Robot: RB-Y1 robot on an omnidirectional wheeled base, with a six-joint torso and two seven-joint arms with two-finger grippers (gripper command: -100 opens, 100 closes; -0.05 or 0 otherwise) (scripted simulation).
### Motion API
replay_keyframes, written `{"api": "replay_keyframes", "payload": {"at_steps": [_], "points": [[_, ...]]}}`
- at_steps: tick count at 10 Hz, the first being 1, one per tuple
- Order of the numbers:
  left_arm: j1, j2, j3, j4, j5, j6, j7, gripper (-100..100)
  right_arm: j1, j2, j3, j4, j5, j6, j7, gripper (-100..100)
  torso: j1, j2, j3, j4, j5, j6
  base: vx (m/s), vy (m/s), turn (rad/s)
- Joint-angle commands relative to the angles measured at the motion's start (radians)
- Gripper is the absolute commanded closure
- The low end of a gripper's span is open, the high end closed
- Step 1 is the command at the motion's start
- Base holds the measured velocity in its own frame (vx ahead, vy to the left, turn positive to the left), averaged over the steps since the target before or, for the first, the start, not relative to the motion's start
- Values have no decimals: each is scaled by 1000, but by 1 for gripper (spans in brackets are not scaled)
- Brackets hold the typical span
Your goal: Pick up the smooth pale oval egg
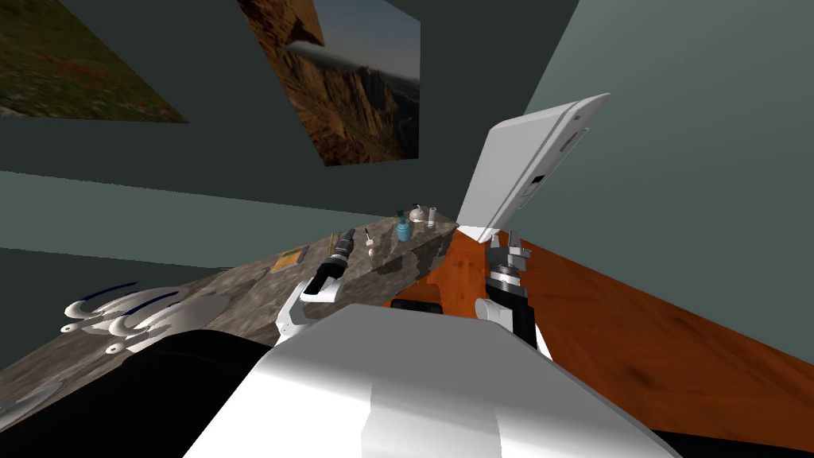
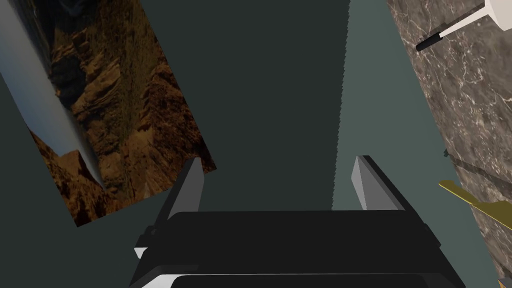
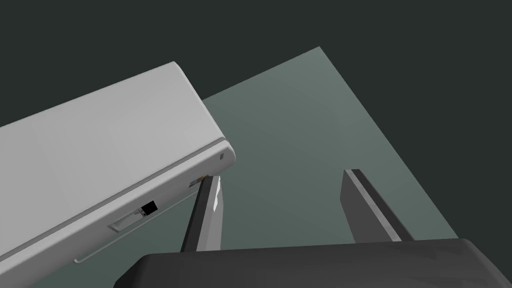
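Observation:
Several small things stand at the far end of the mottled stone counter [image 1: 238, 294]: a blue bottle [image 1: 403, 230], a pale rounded thing [image 1: 416, 213] and a small white cylinder [image 1: 432, 216]. They are too small for me to tell which is the egg. My left gripper [image 1: 346, 237] hovers open over the counter, short of them. Its fingers [image 2: 192, 185] hold nothing, and a white utensil with a black-tipped handle [image 2: 452, 27] lies beside it on the stone. My right gripper [image 1: 509, 241] is open and empty [image 3: 281, 175], close under the white fridge [image 3: 100, 165].
The white fridge [image 1: 529, 163] stands past the counter's far end, above an orange-brown floor [image 1: 636, 318]. A flat yellow thing [image 1: 288, 260] lies on the counter, left of my left arm. White curved dishware [image 1: 127, 314] sits at the counter's near left.

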Motion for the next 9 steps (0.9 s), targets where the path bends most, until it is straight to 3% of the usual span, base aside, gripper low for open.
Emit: {"api": "replay_keyframes", "payload": {"at_steps": [1, 2, 3, 8, 9], "points": [[-1, 5, 3, 5, 2, 31, -4, -100, 0, 0, 0, 0, 0, 0, 0, 0, 0, 0, 0, 0, 0, 0, -5, 2, -45], [-1, 21, 11, 5, 10, 74, -9, -100, 0, 0, 0, 0, 0, 0, 0, 0, 0, 0, 0, 0, 0, 0, -4, -1, -81], [-1, 21, 11, 5, 10, 80, -9, -100, 0, 0, 0, 0, 0, 0, 0, 0, 0, 0, 0, 0, 0, 0, -2, 1, -45], [4, 68, 35, 8, 35, 219, -18, -100, 0, 0, 0, 0, 0, 0, 0, 0, 0, -1, 0, 0, 0, 0, 3, -2, -71], [4, 68, 35, 8, 35, 228, -18, -100, 0, 0, 0, 0, 0, 0, 0, 0, 0, -1, -1, 0, 0, 0, 6, -3, -47]]}}
